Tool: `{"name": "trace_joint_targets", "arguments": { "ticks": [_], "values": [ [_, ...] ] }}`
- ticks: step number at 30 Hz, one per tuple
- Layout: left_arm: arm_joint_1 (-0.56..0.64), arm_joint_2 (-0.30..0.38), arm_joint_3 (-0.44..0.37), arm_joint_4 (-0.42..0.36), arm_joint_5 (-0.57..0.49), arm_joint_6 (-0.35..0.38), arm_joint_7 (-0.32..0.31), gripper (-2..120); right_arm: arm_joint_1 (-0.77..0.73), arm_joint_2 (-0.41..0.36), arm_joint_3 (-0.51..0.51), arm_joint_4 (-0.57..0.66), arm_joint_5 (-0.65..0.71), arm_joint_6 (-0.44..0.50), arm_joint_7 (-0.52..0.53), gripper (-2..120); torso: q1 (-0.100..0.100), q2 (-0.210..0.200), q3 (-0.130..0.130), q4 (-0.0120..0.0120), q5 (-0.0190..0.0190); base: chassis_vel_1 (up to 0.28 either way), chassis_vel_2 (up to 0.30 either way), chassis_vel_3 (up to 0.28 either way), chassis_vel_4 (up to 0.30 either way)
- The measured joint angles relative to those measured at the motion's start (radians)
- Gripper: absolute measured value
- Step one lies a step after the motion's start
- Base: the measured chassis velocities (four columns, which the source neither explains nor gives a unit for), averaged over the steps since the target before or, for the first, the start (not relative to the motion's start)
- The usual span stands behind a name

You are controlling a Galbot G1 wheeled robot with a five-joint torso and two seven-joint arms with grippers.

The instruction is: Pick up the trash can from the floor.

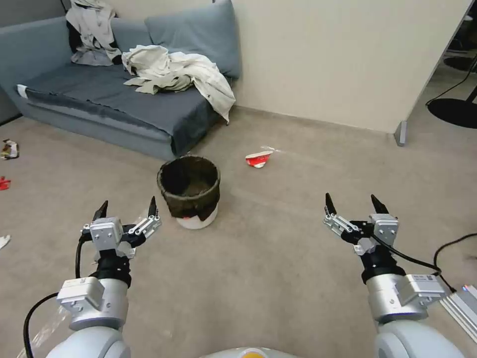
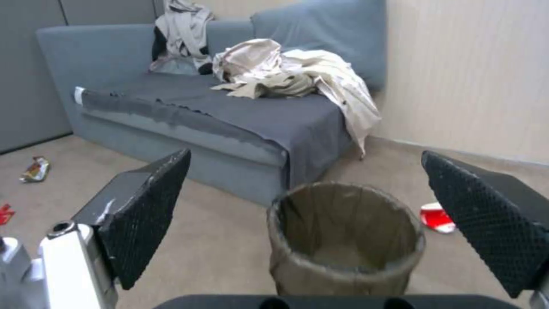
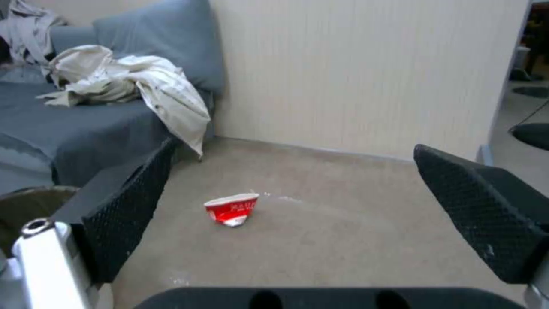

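Head view: one trash can (image 1: 189, 191), one crushed cup (image 1: 258, 158), two spread claws, left claw (image 1: 127, 209) and right claw (image 1: 356, 204).

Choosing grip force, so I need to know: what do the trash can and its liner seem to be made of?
The trash can looks like smooth white plastic, judging by the bare band at its base. Its liner seems a thin dark plastic bag: wrinkled, slightly translucent and folded over the rim. Both are probably light and yielding.
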Motion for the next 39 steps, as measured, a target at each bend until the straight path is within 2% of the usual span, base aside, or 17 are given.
{"name": "trace_joint_targets", "arguments": {
  "ticks": [11, 16, 19, 20, 22, 23, 26, 27, 28, 31, 32, 35, 36, 39],
  "values": [
    [-0.017, 0.027, -0.022, 0.0, -0.029, 0.022, -0.022, 100, 0.0, -0.001, -0.005, -0.006, -0.003, -0.006, 0.007, 100, 0.0, 0.0, 0.0, 0.0, 0.0002, -0.164, 0.17, 0.164, -0.166],
    [-0.064, 0.078, -0.088, 0.001, -0.077, 0.047, -0.023, 100, -0.001, -0.005, -0.004, -0.011, -0.003, -0.008, 0.009, 100, 0.0, 0.0, 0.0, 0.0, 0.0003, -0.002, 0.001, 0.004, -0.01],
    [-0.129, 0.139, -0.124, 0.062, -0.15, 0.08, -0.022, 100, -0.004, -0.008, -0.003, -0.02, -0.004, -0.009, 0.01, 100, 0.0, 0.0, 0.0, -0.0003, 0.0, 0.0, 0.0, 0.0, 0.0],
    [-0.129, 0.139, -0.124, 0.062, -0.15, 0.08, -0.022, 100, -0.004, -0.008, -0.003, -0.02, -0.004, -0.009, 0.01, 100, 0.0, 0.0, 0.0, -0.0003, 0.0, 0.0, 0.0, 0.0, 0.0],
    [-0.193, 0.184, -0.138, 0.125, -0.205, 0.101, -0.023, 100, -0.006, -0.008, -0.003, -0.03, -0.004, -0.008, 0.01, 100, 0.0, 0.0, 0.0, -0.0002, -0.0001, 0.0, 0.0, 0.0, 0.0],
    [-0.193, 0.184, -0.138, 0.125, -0.205, 0.101, -0.023, 100, -0.006, -0.008, -0.003, -0.03, -0.004, -0.008, 0.01, 100, 0.0, 0.0, 0.0, -0.0002, -0.0001, 0.0, 0.0, 0.0, 0.0],
    [-0.257, 0.227, -0.139, 0.184, -0.294, 0.138, -0.036, 100, -0.006, -0.008, -0.001, -0.046, -0.004, -0.008, 0.008, 100, 0.0, 0.0, 0.0, -0.0003, 0.0002, 0.0, 0.0, 0.0, 0.0],
    [-0.288, 0.254, -0.132, 0.222, -0.338, 0.154, -0.038, 100, -0.004, -0.008, 0.002, -0.059, -0.005, -0.008, 0.004, 100, 0.0, 0.0, 0.0, -0.0003, 0.0001, 0.0, 0.0, 0.0, 0.0],
    [-0.288, 0.254, -0.132, 0.222, -0.338, 0.154, -0.038, 100, -0.004, -0.008, 0.002, -0.059, -0.005, -0.008, 0.004, 100, 0.0, 0.0, 0.0, -0.0003, 0.0001, 0.0, 0.0, 0.0, 0.0],
    [-0.352, 0.311, -0.095, 0.314, -0.396, 0.181, -0.035, 100, -0.008, -0.018, 0.013, -0.082, -0.009, -0.013, 0.004, 100, 0.0, 0.0, 0.0, 0.0, -0.0001, 0.0, 0.0, 0.0, 0.0],
    [-0.352, 0.311, -0.095, 0.314, -0.396, 0.181, -0.035, 100, -0.008, -0.018, 0.013, -0.082, -0.009, -0.013, 0.004, 100, 0.0, 0.0, 0.0, 0.0, -0.0001, 0.0, 0.0, 0.0, 0.0],
    [-0.42, 0.346, -0.052, 0.405, -0.419, 0.209, -0.03, 100, 0.0, -0.033, 0.014, -0.109, -0.009, -0.018, 0.005, 100, 0.0, 0.0, 0.0, -0.0002, 0.0002, 0.0, 0.0, 0.0, 0.0],
    [-0.42, 0.346, -0.052, 0.405, -0.419, 0.209, -0.03, 100, 0.0, -0.033, 0.014, -0.109, -0.009, -0.018, 0.005, 100, 0.0, 0.0, 0.0, -0.0002, 0.0002, 0.0, 0.0, 0.0, 0.0],
    [-0.477, 0.367, -0.021, 0.474, -0.479, 0.258, -0.047, 100, 0.024, -0.034, -0.003, -0.149, -0.021, -0.019, 0.0, 100, 0.0, 0.0, 0.0, -0.0001, 0.0001, 0.0, 0.0, 0.0, 0.0]
  ]
}}
